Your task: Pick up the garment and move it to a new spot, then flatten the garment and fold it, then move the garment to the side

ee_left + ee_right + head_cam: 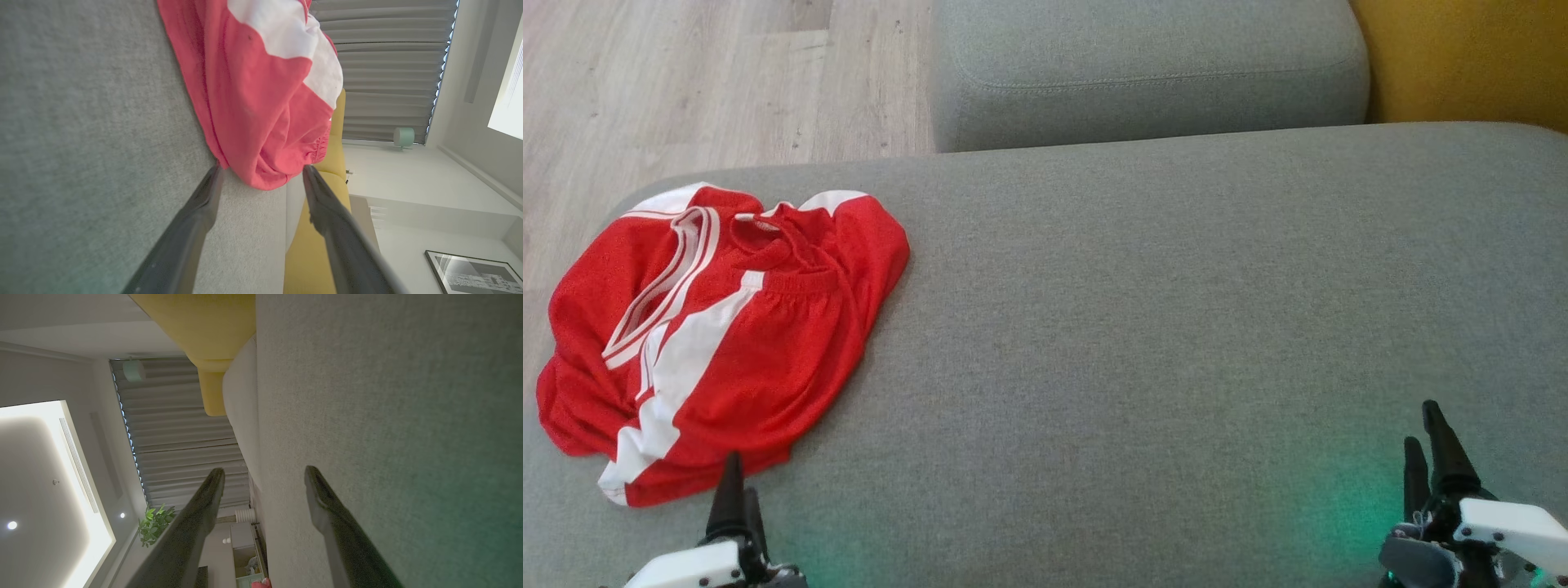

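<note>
Lying crumpled at the left end of the grey cushion [1176, 327], the garment [719, 327] awaits pickup; the left gripper [742, 482] hovers beside its near hem, jaws spread, likely poised to grab. Toward the cushion's right end, the right gripper [1421, 425] idles, spread and empty.

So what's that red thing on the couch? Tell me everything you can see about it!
It's a red garment, probably sports shorts, in thin mesh-like cloth with white stripes and a gathered stretchy waistband. It lies crumpled and partly folded over itself, not flat, at the left end of the grey couch, resting on the seat near its edge. Nothing holds it: the left end effector is open, with its fingers pointing at the near hem.
</note>
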Robot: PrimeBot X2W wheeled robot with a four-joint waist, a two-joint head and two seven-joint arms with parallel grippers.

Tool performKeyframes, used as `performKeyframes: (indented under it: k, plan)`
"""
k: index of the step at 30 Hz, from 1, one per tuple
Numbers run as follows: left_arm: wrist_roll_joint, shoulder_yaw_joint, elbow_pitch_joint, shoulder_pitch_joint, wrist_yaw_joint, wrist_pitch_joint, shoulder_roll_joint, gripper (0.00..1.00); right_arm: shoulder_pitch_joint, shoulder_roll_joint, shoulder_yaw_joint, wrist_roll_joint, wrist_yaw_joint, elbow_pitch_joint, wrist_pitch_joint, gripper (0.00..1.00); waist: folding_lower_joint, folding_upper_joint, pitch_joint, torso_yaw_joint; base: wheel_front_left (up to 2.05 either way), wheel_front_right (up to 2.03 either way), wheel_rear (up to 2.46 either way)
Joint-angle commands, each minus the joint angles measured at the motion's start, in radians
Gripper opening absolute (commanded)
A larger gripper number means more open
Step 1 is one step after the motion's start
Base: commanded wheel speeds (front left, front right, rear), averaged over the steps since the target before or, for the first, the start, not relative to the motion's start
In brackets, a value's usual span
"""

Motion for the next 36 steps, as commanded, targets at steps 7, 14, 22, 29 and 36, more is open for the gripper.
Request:
performKeyframes:
  k: [7, 14, 22, 29, 36]
  plan:
    - [0.075, -0.016, -0.054, -0.043, 0.01, -0.025, 0.004, 1.0, -0.043, -0.008, 0.038, -0.048, 0.001, -0.043, -0.029, 1.0, 0.0001, 0.0, -0.009, 0.002, 0.0, 0.0, 0.0]
    - [0.178, -0.04, -0.095, -0.037, 0.026, -0.046, 0.004, 1.0, -0.039, -0.006, 0.048, -0.162, 0.001, -0.05, -0.05, 1.0, 0.0001, 0.0, -0.017, 0.003, 0.0, 0.0, 0.0]
    - [0.287, -0.075, -0.124, -0.03, 0.046, -0.069, 0.004, 1.0, -0.03, -0.005, 0.074, -0.295, 0.002, -0.065, -0.074, 1.0, 0.0001, 0.0, -0.031, 0.004, 0.0, 0.0, 0.0]
    - [0.39, -0.1, -0.138, -0.021, 0.066, -0.09, 0.005, 1.0, -0.021, -0.005, 0.101, -0.395, 0.002, -0.072, -0.094, 1.0, 0.0001, 0.0, -0.045, 0.004, 0.0, 0.0, 0.0]
    - [0.481, -0.123, -0.137, -0.015, 0.088, -0.11, 0.005, 1.0, -0.013, -0.005, 0.118, -0.502, 0.003, -0.081, -0.115, 1.0, 0.0001, 0.0, -0.056, 0.005, 0.0, 0.0, 0.0]
